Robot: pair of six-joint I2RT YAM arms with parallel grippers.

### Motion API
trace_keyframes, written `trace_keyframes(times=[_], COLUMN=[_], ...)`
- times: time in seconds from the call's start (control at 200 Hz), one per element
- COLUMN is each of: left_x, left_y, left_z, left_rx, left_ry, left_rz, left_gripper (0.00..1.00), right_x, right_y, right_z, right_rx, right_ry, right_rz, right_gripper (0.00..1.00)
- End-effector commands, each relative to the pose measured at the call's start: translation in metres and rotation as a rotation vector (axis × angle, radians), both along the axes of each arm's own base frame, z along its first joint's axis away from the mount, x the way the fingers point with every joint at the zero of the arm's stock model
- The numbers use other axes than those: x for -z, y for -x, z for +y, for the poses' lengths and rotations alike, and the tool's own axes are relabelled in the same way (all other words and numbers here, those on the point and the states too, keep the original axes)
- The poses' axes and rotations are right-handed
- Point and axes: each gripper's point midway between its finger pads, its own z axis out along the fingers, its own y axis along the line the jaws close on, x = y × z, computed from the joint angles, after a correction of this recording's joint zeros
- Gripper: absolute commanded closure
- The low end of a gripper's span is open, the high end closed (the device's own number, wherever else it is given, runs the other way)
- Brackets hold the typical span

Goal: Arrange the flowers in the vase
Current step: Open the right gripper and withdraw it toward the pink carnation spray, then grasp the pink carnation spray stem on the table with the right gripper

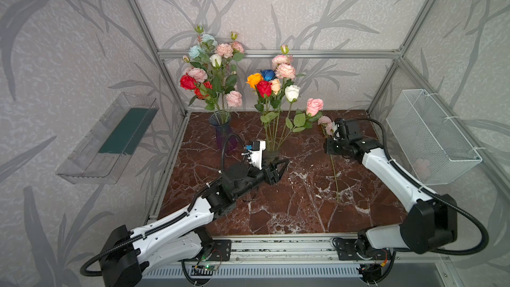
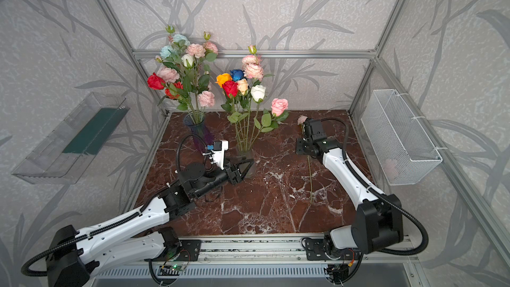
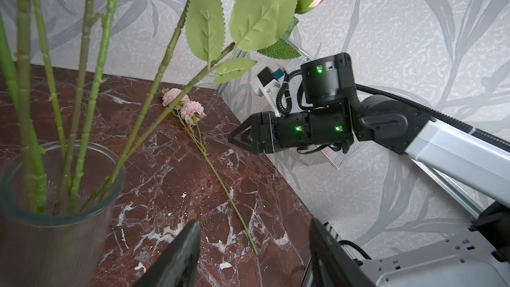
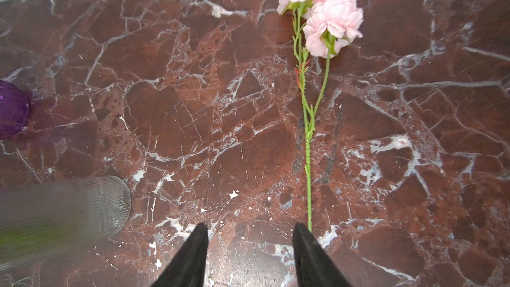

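Robot lab cell: aluminium frame (image 1: 331,54), wallpapered panels (image 1: 303,1), marble-look tabletop (image 1: 276,211).

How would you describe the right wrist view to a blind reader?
A pink two-headed flower lies flat on the red-brown marble table, its stem end beside the open right gripper. A clear vase and a purple vase are partly visible.
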Motion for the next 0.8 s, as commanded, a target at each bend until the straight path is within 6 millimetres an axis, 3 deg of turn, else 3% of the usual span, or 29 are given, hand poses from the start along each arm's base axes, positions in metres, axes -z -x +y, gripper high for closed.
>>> trace_keyframes(times=[0.0,0.135,0.28,0.42,0.585,0.795], left_x=[-0.016,-0.013,-0.015,-0.016,-0.014,-0.01], left_y=[0.002,0.004,0.006,0.007,0.007,0.006], left_z=[-0.004,-0.009,-0.01,-0.01,-0.011,-0.014], left_rx=[0.013,0.033,0.038,0.04,0.044,0.05], left_ry=[0.021,0.012,0.009,0.012,0.013,0.011], left_rz=[-0.033,-0.026,-0.038,-0.039,-0.03,-0.015], left_gripper=[0.37,0.37,0.37,0.37,0.37,0.37], right_x=[0.013,0.048,0.082,0.102,0.109,0.133], right_y=[-0.021,-0.041,-0.04,-0.025,0.002,0.034], right_z=[-0.01,-0.03,-0.037,-0.045,-0.048,-0.056], right_rx=[-0.001,0.032,0.02,0.053,0.09,0.108], right_ry=[-0.01,0.029,0.06,0.081,0.058,0.093], right_rz=[0.07,0.234,0.385,0.417,0.411,0.454], right_gripper=[0.5,0.53,0.59,0.59,0.6,0.63])
